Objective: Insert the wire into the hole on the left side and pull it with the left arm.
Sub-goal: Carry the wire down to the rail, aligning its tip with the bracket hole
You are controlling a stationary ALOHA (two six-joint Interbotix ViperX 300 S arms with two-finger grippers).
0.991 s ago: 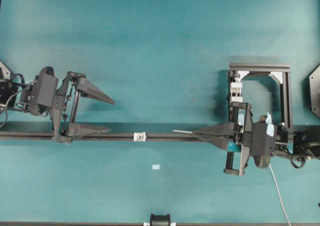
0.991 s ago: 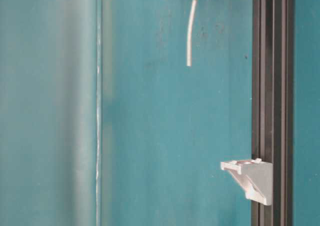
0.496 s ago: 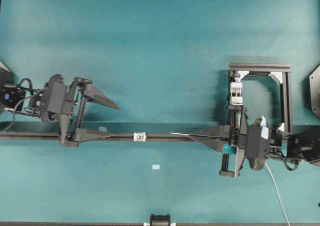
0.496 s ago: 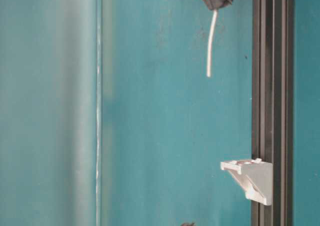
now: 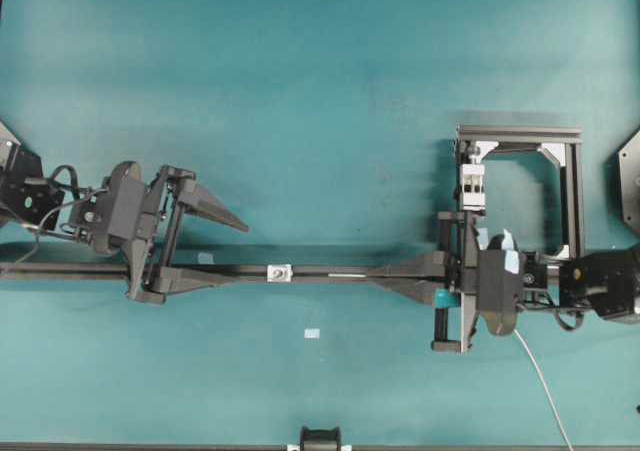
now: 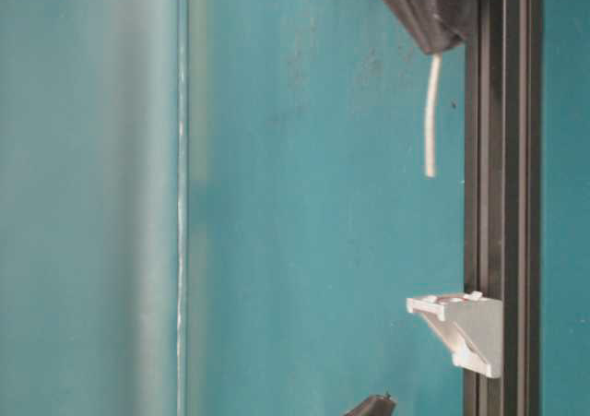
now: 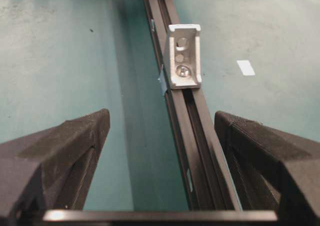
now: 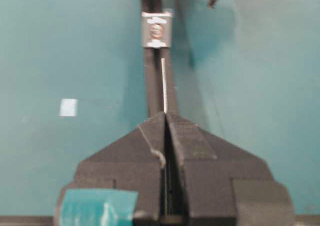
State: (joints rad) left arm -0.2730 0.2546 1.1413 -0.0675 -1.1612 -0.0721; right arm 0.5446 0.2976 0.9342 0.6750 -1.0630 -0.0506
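The wire (image 5: 346,273) sticks out leftward from the tip of the right tool (image 5: 385,274), whose two fingers are clenched together on it. In the right wrist view the free end (image 8: 164,83) runs straight along the black rail (image 8: 156,93), and its tip stops just short of the small silver bracket (image 8: 157,30) that carries the hole (image 8: 157,29); a gap of bare rail lies between them. The table-level view shows the same stretch of wire (image 6: 430,116) hanging from the dark finger tip, beside the rail (image 6: 502,158) and apart from the bracket (image 6: 466,328). Behind the right tool the wire (image 5: 540,381) trails off over the teal table (image 5: 320,91) toward the near edge.

On the left of the bracket (image 5: 279,272), the left tool (image 5: 240,251) stands released, its fingers spread wide, one over the rail (image 5: 330,271) and the other on the far side of it. Its wrist view shows the bracket (image 7: 184,56) ahead between the two open fingers (image 7: 65,151), nothing held. A pale tape square (image 5: 312,333) lies on the table nearer than the rail.
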